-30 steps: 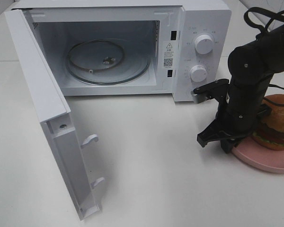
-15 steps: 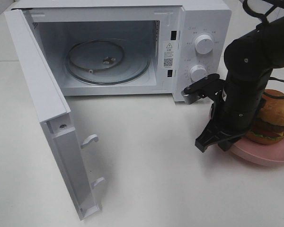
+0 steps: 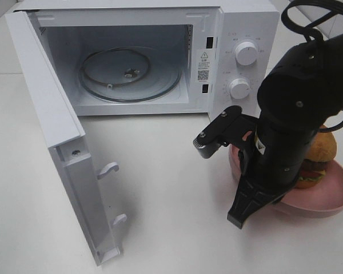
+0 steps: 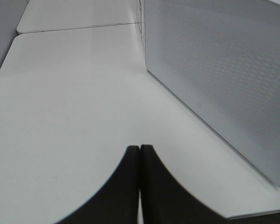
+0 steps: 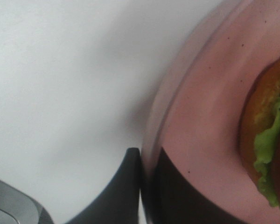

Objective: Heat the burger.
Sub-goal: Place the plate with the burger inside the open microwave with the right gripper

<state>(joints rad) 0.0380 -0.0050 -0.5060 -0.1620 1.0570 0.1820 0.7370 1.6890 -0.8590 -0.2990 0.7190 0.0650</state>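
**Appliance.** We find a white microwave [image 3: 246, 23] on a white table [image 3: 177, 217]. Its door [image 3: 51, 125] is swung fully open towards the left of the overhead view. A glass turntable [image 3: 131, 74] lies in the cavity.

**Markings.** A warning label [image 3: 204, 56] with a triangle symbol sits on the frame strip beside the cavity, and a QR code [image 3: 203, 75] is just below it. The print on both is too small to read. Small markings ring the two knobs [image 3: 246, 53], and these are also illegible. We see no brand name.

**Task item.** The burger [image 3: 320, 157] sits on a pink plate [image 3: 331, 197] on the table, in front of the control panel and outside the oven. Lettuce shows under the bun.

**Right gripper** [image 5: 147, 154]. The jaws are pinched on the plate's rim, with one finger outside the rim and one inside. We cannot tell whether the plate is clear of the table.

**Left gripper** [image 4: 140, 149]. The jaws are closed together and hold nothing. The gripper is over bare table, near a white panel [image 4: 224, 70] with a fine dot pattern.
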